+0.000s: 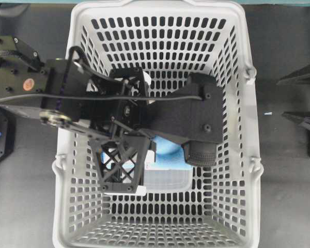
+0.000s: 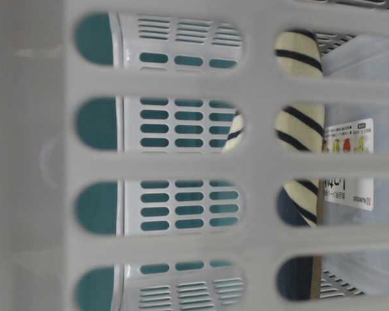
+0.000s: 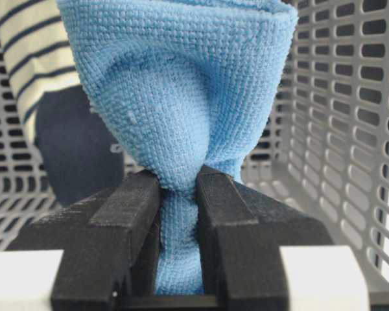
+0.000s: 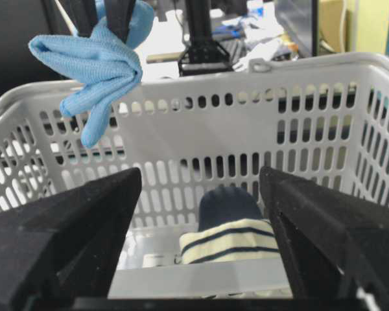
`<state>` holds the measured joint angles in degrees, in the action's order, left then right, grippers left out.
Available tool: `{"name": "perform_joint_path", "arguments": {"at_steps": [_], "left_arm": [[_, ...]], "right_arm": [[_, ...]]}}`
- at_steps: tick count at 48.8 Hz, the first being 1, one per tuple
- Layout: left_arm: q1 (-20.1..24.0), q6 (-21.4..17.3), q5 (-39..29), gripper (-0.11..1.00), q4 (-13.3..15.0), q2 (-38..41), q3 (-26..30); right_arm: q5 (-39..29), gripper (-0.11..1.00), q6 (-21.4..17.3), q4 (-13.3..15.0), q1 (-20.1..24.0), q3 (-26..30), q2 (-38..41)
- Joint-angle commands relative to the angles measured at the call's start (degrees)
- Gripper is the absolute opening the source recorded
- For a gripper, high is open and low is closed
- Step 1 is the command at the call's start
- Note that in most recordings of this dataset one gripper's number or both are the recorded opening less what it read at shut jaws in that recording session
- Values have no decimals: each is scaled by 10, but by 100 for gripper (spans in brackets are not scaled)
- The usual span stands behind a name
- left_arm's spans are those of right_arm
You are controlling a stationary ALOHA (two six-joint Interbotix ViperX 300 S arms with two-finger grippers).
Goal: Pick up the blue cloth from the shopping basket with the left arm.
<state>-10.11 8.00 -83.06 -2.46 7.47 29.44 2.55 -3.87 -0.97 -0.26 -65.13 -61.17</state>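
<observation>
My left gripper (image 3: 178,194) is shut on the blue cloth (image 3: 181,84), pinching a bunched fold while the rest balloons out past the jaws. In the right wrist view the cloth (image 4: 97,61) hangs from the left fingers (image 4: 120,19) above the shopping basket's far rim (image 4: 246,68). From overhead the left arm reaches over the basket (image 1: 243,155), its gripper (image 1: 147,139) above the middle, a patch of cloth (image 1: 168,152) showing beneath it. My right gripper (image 4: 201,214) is open and empty, outside the basket to the right (image 1: 280,98).
A navy and cream striped rolled fabric (image 4: 230,243) lies in the basket and shows through the wall slots (image 2: 298,129). A flat clear package (image 1: 165,178) with a printed label (image 2: 347,162) lies on the basket floor. The dark table (image 1: 289,196) surrounds the basket.
</observation>
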Motion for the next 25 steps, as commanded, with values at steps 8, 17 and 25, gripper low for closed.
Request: {"name": "perform_joint_path", "arguments": {"at_steps": [8, 17, 25], "left_arm": [[1, 0, 2, 13, -2, -8, 12], [2, 1, 1, 13, -3, -8, 12], [2, 1, 1, 13, -2, -8, 12]], "right_arm": [[2, 71, -1, -1, 1, 4, 4], [-4, 71, -1, -1, 1, 3, 4], [-7, 71, -1, -1, 1, 3, 4]]}}
